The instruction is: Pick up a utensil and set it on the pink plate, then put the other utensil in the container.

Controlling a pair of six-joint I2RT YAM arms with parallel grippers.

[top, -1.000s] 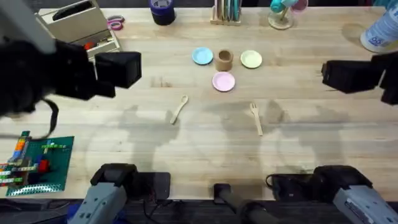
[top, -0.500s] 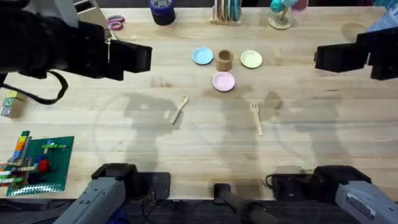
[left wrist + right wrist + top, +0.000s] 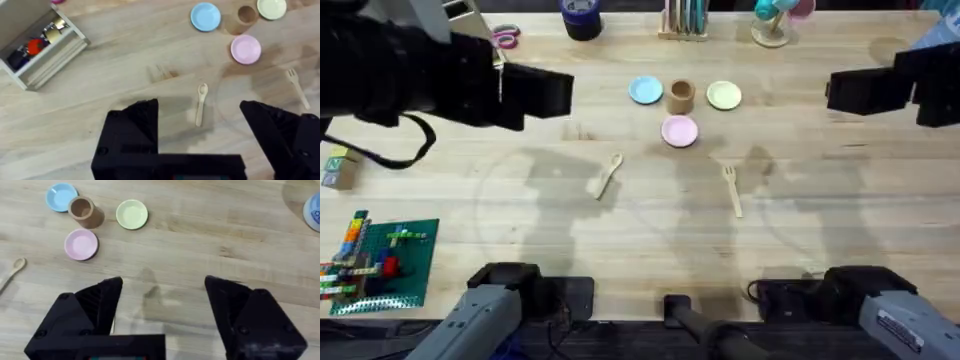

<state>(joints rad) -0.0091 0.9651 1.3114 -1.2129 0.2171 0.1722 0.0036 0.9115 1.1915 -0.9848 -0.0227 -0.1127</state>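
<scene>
Table (image 3: 790, 250) inventory: three small plates, one cup, two wooden utensils. The pink plate (image 3: 680, 131) sits toward the far edge at mid-table, with the brown cup (image 3: 681, 96) just behind it, flanked by one light blue plate (image 3: 645, 91) and one pale yellow plate (image 3: 724, 95). The spoon (image 3: 606, 176) lies flat on bare wood nearer the front edge than the pink plate and to its left; the fork (image 3: 732, 189) lies flat to the right, prongs toward the far edge. Both utensils are apart from the plates and cup. Left gripper (image 3: 200, 117) is raised beyond the spoon and to its left, jaws spread, holding nothing. Right gripper (image 3: 162, 292) is likewise spread and empty.
</scene>
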